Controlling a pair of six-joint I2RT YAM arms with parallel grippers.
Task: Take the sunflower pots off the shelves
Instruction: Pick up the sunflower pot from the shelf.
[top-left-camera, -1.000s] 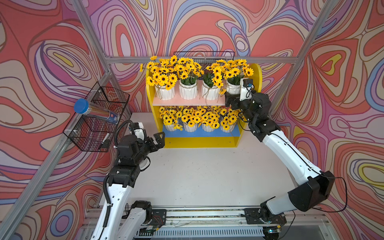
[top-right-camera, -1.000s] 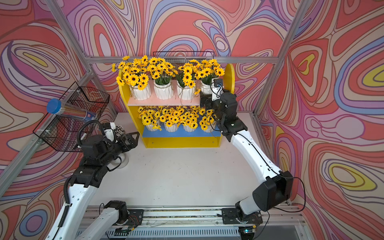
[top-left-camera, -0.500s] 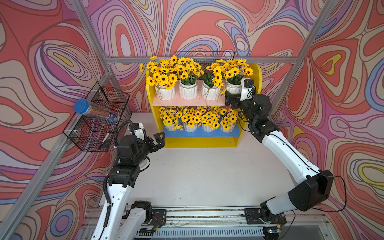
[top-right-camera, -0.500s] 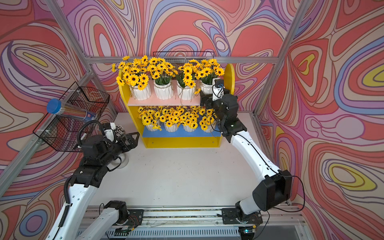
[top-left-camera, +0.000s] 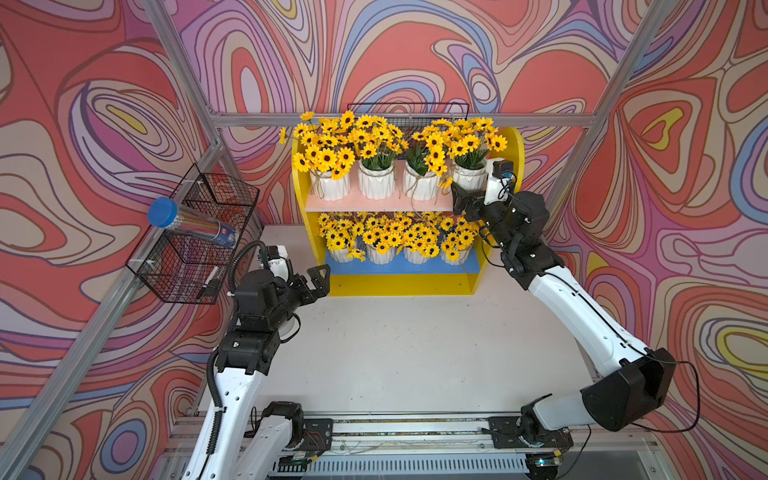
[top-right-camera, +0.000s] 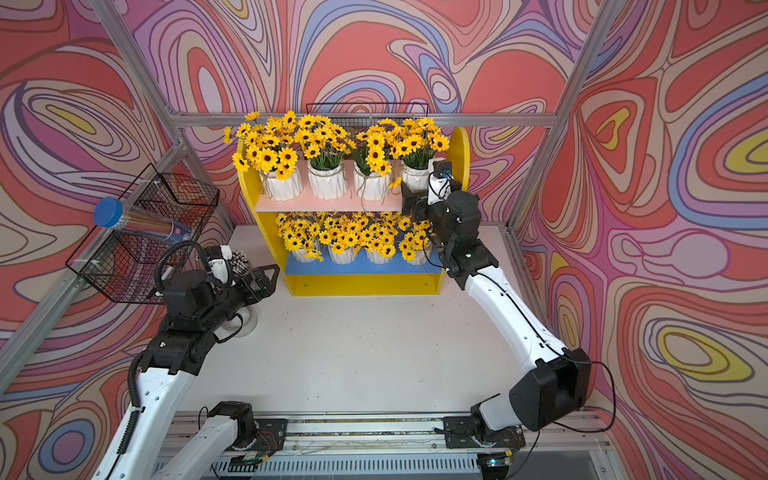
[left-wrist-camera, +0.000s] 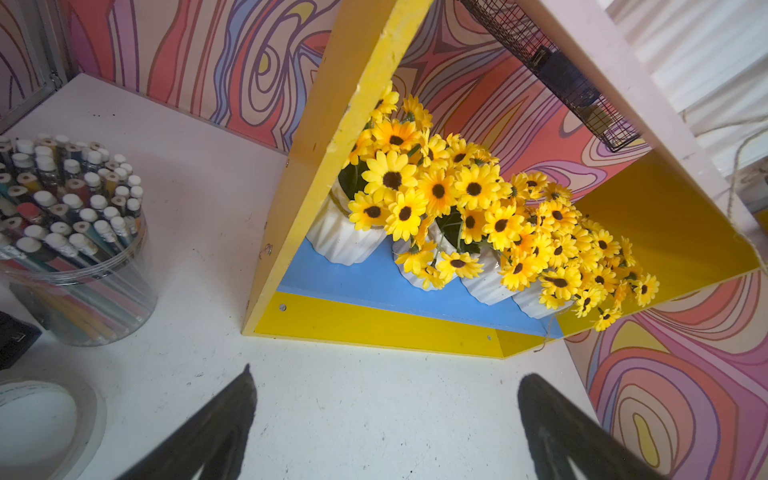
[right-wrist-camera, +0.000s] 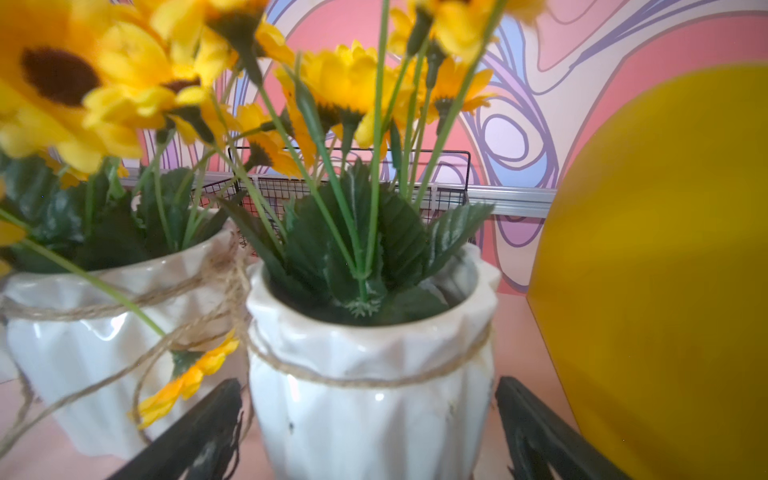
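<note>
Black wire forms a basket (top-left-camera: 183, 270) at the left of both top views, with a clear blue-capped tube (top-left-camera: 195, 226) lying across it. Below and right of it the left hand (top-left-camera: 318, 284) hovers over the white surface (top-left-camera: 395, 345), just off the lower left corner of the shelves (top-left-camera: 399, 286). The left wrist view shows its fingers (left-wrist-camera: 224, 419) spread apart with nothing between them, and a clear cup of pencils (left-wrist-camera: 83, 266) stands on the surface at the left of that frame. The yellow shelves sit at the centre of the top views, against the back wall. All eight sunflower pots (top-left-camera: 376, 183) are on them: four in a row on the pink upper board (top-left-camera: 374, 203), four on the blue lower board (top-left-camera: 395, 268). At the right end of the upper board the right hand (top-left-camera: 459, 199) is at the rightmost pot (top-left-camera: 469, 178). In the right wrist view its fingers (right-wrist-camera: 208, 424) stand wide, one on each side of that pot's ribbed body and close to it; whether they touch it cannot be told. The pot stands upright on the board, between its neighbour (right-wrist-camera: 95, 353) and the yellow side panel (right-wrist-camera: 665, 270).
</note>
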